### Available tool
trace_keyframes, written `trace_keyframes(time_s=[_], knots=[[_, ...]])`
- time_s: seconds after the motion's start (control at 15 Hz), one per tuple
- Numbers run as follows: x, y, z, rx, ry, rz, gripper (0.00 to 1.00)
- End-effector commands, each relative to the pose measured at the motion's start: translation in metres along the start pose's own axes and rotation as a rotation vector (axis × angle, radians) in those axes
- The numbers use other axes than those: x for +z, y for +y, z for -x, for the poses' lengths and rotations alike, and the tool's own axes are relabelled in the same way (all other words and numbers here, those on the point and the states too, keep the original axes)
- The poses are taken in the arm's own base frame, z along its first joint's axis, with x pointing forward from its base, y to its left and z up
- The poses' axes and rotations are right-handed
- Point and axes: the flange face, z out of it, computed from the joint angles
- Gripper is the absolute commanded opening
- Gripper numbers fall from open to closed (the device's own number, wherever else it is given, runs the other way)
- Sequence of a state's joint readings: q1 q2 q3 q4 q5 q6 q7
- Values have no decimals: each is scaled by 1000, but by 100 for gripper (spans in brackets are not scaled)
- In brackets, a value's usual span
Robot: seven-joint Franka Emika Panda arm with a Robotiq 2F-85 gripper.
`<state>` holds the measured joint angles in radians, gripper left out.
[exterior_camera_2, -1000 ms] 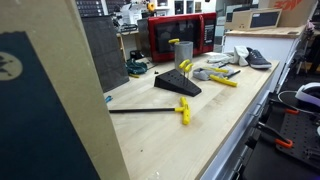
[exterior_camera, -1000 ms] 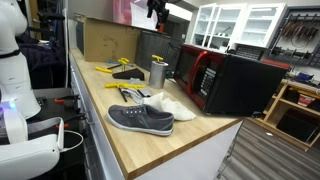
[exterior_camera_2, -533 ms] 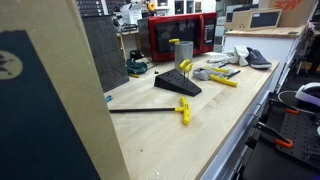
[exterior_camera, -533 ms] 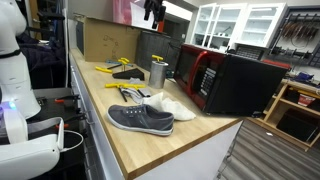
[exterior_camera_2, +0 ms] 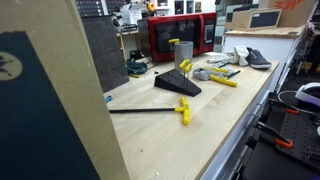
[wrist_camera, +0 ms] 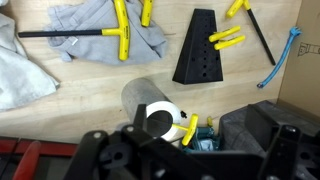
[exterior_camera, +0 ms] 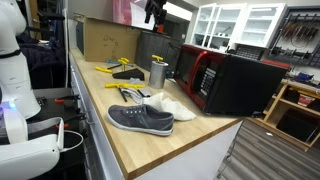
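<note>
Well, I am holding the hand [exterior_camera: 152,10] high over the worktop [exterior_camera: 130,145]; its jaws are apart | metal cup [wrist_camera: 150,108] standing directly below, untouched; I am judging nothing grasped yet, descent remaining | wooden worktop carrying grey shoe [exterior_camera: 140,119], red microwave [exterior_camera: 225,82]; workshop room

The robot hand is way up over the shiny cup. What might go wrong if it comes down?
The gripper hangs high above the metal cup; coming down off-centre, it might tip the cup. A yellow piece sticks out of the cup and might snag a finger. The black tool stand sits close beside the cup, so a sideways swing might bump it.
</note>
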<state>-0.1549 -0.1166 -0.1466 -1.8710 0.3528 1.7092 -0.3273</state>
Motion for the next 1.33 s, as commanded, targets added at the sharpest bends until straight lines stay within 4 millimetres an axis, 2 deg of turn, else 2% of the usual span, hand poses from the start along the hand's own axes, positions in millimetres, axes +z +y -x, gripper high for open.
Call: trace_keyframes(time_s=[0.0,0.33,0.6,0.93,1.27], knots=[[24,-11,-34,-11,-26,39,100],[78,-39,-84,-62,-47,85,100],[108,-63,-116,-116,-49,152,100],[134,-85,-140,-145,-73,300,100],[157,-98,-152,-171,-87,456,100]])
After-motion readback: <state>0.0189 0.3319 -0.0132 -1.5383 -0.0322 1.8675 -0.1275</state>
